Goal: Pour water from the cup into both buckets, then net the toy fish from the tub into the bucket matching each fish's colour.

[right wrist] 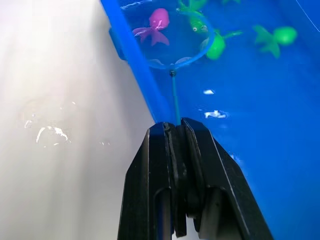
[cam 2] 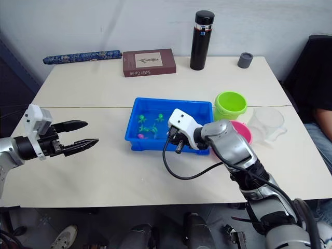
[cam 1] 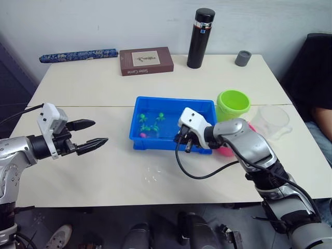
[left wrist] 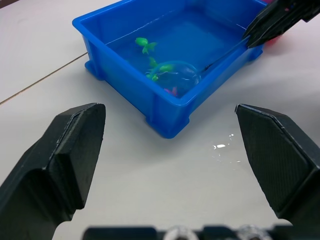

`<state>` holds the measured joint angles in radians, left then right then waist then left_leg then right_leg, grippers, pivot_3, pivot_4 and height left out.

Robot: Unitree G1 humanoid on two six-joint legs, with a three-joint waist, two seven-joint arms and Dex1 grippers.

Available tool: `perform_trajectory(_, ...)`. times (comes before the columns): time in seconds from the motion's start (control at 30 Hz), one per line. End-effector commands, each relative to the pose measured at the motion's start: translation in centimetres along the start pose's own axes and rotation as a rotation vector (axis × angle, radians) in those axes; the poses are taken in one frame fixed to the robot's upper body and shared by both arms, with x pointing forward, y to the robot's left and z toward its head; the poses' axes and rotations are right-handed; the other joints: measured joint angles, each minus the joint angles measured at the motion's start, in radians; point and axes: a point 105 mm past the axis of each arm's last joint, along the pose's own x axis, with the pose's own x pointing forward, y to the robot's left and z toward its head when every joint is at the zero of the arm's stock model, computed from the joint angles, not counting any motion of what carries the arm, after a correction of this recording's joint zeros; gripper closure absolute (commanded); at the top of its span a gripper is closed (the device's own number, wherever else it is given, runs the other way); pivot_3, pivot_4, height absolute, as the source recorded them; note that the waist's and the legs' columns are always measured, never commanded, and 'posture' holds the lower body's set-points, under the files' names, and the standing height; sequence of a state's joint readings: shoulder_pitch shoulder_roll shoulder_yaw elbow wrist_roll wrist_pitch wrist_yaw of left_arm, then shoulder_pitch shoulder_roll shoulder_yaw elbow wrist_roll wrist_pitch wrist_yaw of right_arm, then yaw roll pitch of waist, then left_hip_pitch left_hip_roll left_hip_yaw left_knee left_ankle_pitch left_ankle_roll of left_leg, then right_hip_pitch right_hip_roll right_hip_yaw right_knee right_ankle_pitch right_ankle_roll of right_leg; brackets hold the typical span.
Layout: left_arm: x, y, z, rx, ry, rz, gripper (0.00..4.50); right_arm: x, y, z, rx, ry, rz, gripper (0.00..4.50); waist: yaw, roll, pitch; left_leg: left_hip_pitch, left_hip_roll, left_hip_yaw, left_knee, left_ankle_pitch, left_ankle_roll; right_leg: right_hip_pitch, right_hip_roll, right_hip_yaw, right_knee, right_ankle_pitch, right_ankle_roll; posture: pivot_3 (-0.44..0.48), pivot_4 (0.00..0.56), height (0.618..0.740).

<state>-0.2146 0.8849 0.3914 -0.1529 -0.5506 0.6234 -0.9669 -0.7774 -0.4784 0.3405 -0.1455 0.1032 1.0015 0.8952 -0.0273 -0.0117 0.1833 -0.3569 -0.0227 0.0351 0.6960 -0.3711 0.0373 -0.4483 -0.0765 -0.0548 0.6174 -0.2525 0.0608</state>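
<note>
Right gripper (right wrist: 175, 131) clamped on net (right wrist: 172, 47) stick; hoop ahead of its fingertips, dipped in tub (cam 1: 202, 106), pink fish (right wrist: 156, 22) within rim, green fish (right wrist: 216, 46) at rim's edge. Lift level, slowly; exclude green. Pink bucket (cam 2: 244, 132) behind right forearm. Left gripper (cam 1: 89, 136) spread apart, idle over desk (cam 1: 104, 171).

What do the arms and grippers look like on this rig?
Silver-grey metallic arm shells with black joints. Each wrist carries a white boxy housing. The left gripper and right gripper each have two black, tapered, faceted fingers. A loose black cable loops from the right wrist.
</note>
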Motion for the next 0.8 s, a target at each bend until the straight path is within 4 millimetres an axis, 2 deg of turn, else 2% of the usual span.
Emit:
perform_trajectory(0.03, -0.2, 0.0, 1.5, 0.055, -0.027, -0.003, 0.03, -1.0, -0.9, 1.0, 0.018, -0.034, -0.028, 4.50, 0.000, 0.000, 0.000, 0.000, 0.000, 0.000, 0.000, 0.000, 0.000, 0.000, 0.000, 0.000, 0.000, 0.000, 0.000, 0.000, 0.150, 0.740)
perform_trajectory(0.27, 0.4, 0.0, 1.9, 0.070, -0.038, -0.033, 0.03, -1.9, -2.0, 2.0, 0.050, -0.085, -0.062, 4.50, 0.000, 0.000, 0.000, 0.000, 0.000, 0.000, 0.000, 0.000, 0.000, 0.000, 0.000, 0.000, 0.000, 0.000, 0.000, 0.000, 0.150, 0.740)
perform_trajectory(0.57, 2.1, -0.3, 3.2, 0.125, -0.056, -0.116, 0.03, -4.5, -3.7, 2.5, 0.035, -0.132, -0.114, 4.50, 0.001, 0.000, 0.000, 0.000, 0.000, 0.000, 0.000, 0.000, 0.000, 0.000, 0.000, 0.000, -0.001, 0.000, 0.000, 0.000, 0.150, 0.740)
perform_trajectory(0.8, 4.8, -0.9, 4.3, 0.177, -0.085, -0.232, 0.03, -8.8, -5.1, 1.9, 0.021, -0.158, -0.198, 4.50, 0.007, 0.000, 0.000, -0.001, 0.000, 0.000, 0.000, 0.000, 0.000, 0.000, 0.000, 0.000, -0.001, 0.000, 0.000, 0.000, 0.150, 0.740)
